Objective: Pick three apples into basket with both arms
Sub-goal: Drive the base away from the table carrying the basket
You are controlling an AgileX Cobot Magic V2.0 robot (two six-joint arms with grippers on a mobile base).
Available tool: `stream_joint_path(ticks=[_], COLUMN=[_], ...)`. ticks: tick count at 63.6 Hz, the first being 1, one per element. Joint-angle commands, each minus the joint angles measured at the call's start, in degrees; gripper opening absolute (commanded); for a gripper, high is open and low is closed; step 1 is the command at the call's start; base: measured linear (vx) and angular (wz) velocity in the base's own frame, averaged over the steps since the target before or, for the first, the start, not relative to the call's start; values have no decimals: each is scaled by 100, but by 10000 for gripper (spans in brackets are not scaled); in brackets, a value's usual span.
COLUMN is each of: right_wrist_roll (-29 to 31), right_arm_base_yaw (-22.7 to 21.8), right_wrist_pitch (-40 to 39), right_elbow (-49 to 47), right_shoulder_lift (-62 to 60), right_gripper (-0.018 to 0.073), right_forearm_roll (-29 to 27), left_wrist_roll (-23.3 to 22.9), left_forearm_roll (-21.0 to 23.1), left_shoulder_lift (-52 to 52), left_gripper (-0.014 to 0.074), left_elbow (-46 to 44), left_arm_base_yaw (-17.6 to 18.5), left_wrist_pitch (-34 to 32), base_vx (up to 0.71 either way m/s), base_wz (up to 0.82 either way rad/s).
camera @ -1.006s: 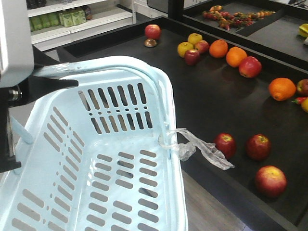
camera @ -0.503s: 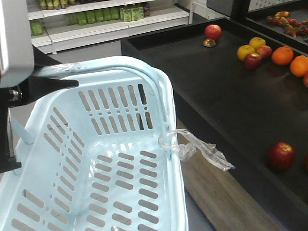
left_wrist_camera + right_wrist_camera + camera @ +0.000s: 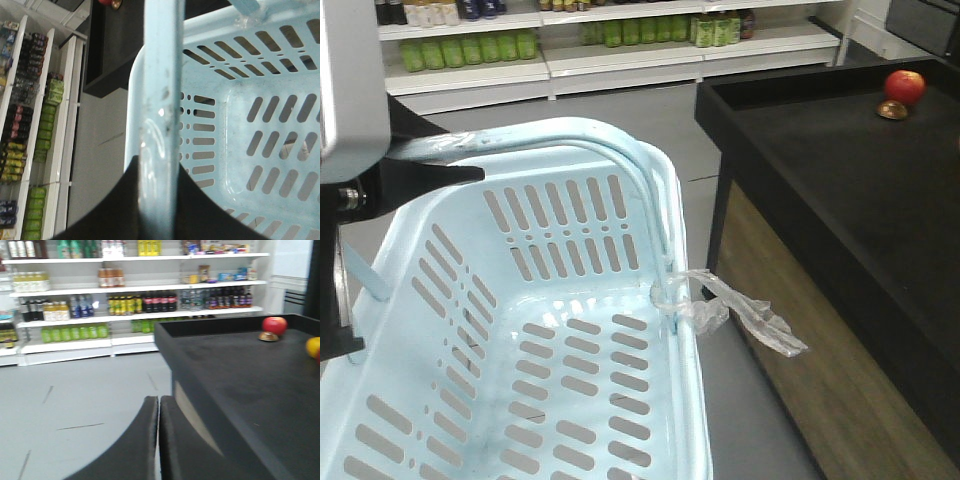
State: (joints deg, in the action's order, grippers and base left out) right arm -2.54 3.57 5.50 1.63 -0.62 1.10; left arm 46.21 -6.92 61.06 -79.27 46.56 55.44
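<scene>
The pale blue basket [image 3: 665,190] fills the lower left of the front view and is empty, with a clear plastic strip [image 3: 740,315] tied to its rim. My left gripper [image 3: 159,165] is shut on the basket's hoop handle [image 3: 160,75], a black finger on each side of it. Out over the grey floor, my right gripper [image 3: 159,399] is shut on nothing, left of the black table. One red apple [image 3: 904,86] stands at the table's far corner, also in the right wrist view as the apple [image 3: 274,325]. Part of another red apple shows at the right edge of that view.
A black display table [image 3: 840,170] with a raised rim and a wooden side panel [image 3: 810,370] stands at the right. A small brown object [image 3: 892,110] lies beside the apple. A yellow fruit [image 3: 314,346] peeks in. Shelves of bottles [image 3: 570,40] line the back wall across grey floor [image 3: 650,120].
The front view has swung left: the table and its fruit slid right, most of them out of frame, and the shelves came in. The basket stays held at the same place.
</scene>
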Motion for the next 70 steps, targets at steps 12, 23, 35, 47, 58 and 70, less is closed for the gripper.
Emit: stream_joint_path(ticks=[12, 23, 35, 47, 58, 70], right_wrist_roll=[48, 48, 48, 48, 48, 48], right_arm_base_yaw=[-7, -7, -7, -7, -7, -7], right_wrist_pitch=[-452, -452, -452, -452, -452, -453], right_elbow=[84, 84, 84, 84, 84, 84], right_shoulder_lift=[-58, -58, -58, -58, -58, -58], right_gripper=[-9, -9, -9, -9, -9, -9], right_forearm_roll=[44, 44, 44, 44, 44, 44], left_wrist_roll=[-48, -48, -48, -48, -48, -48], left_forearm_roll=[6, 6, 6, 6, 6, 6], left_shoulder_lift=[-87, -87, -87, -87, -87, -87], left_gripper=[-6, -6, -6, -6, -6, -6], left_elbow=[-189, -189, -189, -189, -189, -189], left_arm_base_yaw=[31, 31, 31, 31, 31, 31], left_wrist_pitch=[-503, -503, -503, -503, -503, -503], base_vx=[9, 11, 12, 13, 14, 15], base_wz=[50, 42, 35, 24, 12, 3])
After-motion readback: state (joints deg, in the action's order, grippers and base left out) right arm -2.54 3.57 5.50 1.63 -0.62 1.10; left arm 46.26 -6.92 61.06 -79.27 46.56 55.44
